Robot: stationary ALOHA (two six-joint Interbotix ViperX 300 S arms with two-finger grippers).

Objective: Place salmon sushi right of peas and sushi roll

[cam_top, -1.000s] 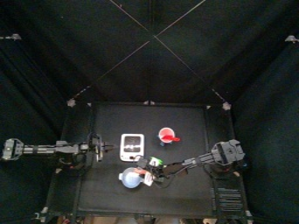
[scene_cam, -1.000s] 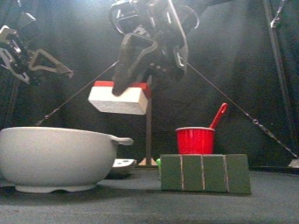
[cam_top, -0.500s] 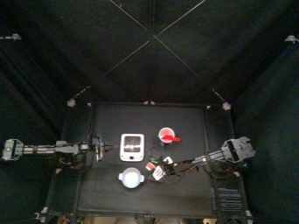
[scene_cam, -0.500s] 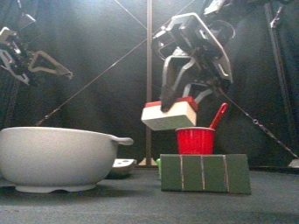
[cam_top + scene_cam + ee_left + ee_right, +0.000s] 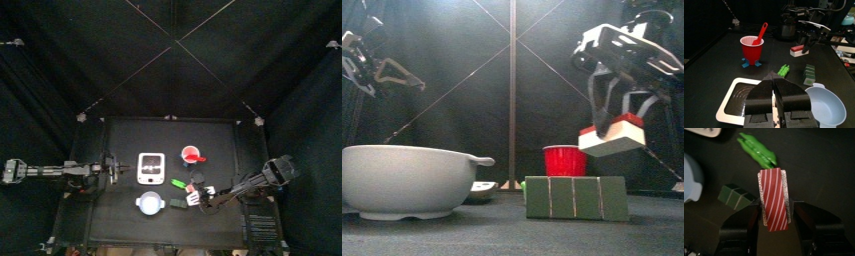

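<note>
From above, the right claw (image 5: 201, 196) holds the salmon sushi (image 5: 195, 198) over the front right part of the bench (image 5: 120, 135), just to the right of the peas (image 5: 179, 184) and the dark green sushi roll (image 5: 207, 187); it hangs there, probably, because it has not yet been lowered to the free spot there. The white tray (image 5: 150, 167), the red cup (image 5: 194, 155) and the pale bowl (image 5: 152, 204) lie around, and the left arm rests at the bench's left edge. From the front, the salmon sushi (image 5: 613, 138) is gripped tilted, clear of the bench, above and to the right of the sushi roll (image 5: 576, 197), with the red cup (image 5: 567, 160) behind and the bowl (image 5: 406, 180) far left; nothing seems to block the way down on that side. In the left wrist view, the left claw (image 5: 777, 96) is closed and empty above the tray (image 5: 735, 95), looking toward the peas (image 5: 783, 70), the sushi roll (image 5: 809, 74) and the salmon sushi (image 5: 798, 49) in the far claw. In the right wrist view, the right claw (image 5: 774, 209) clamps the striped salmon sushi (image 5: 773, 198) on both sides, with the peas (image 5: 759, 150) and sushi roll (image 5: 736, 196) on the bench beneath.
</note>
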